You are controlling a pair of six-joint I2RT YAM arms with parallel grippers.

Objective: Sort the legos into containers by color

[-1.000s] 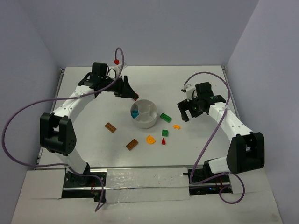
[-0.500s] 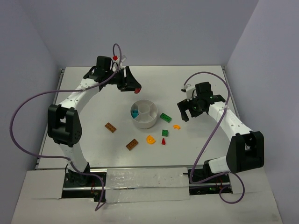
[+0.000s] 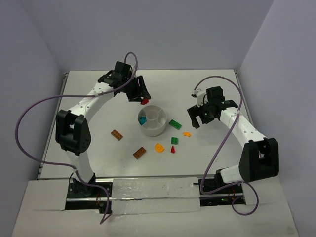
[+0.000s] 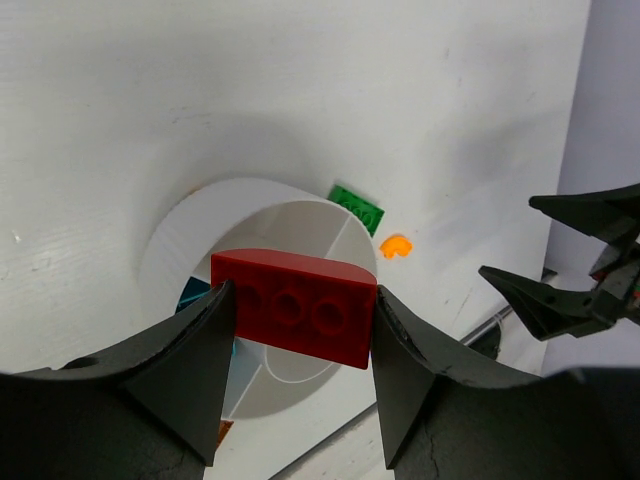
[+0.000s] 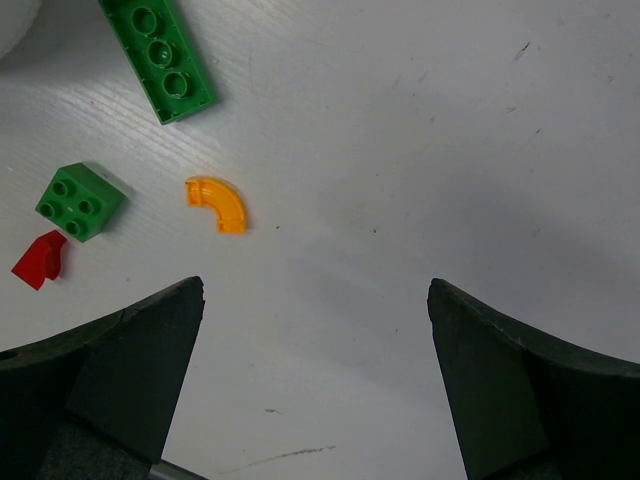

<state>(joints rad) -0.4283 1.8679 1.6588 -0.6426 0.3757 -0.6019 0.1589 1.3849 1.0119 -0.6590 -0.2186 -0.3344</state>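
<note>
The left gripper [image 3: 142, 98] pinches one red brick [image 4: 295, 305]; the right gripper [image 5: 315, 290] gapes empty. On the table [image 3: 113, 165]: two green bricks [image 3: 175, 124], two brown bricks [image 3: 116, 134], two orange pieces [image 3: 159, 147], one red chip [image 3: 173, 149].

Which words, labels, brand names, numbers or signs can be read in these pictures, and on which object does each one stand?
None can be read.
The red brick in the left gripper shows only plain round hollows.
The studs of the long green brick and the square green brick carry no legible mark.
The white dish and the table show no lettering.
</note>
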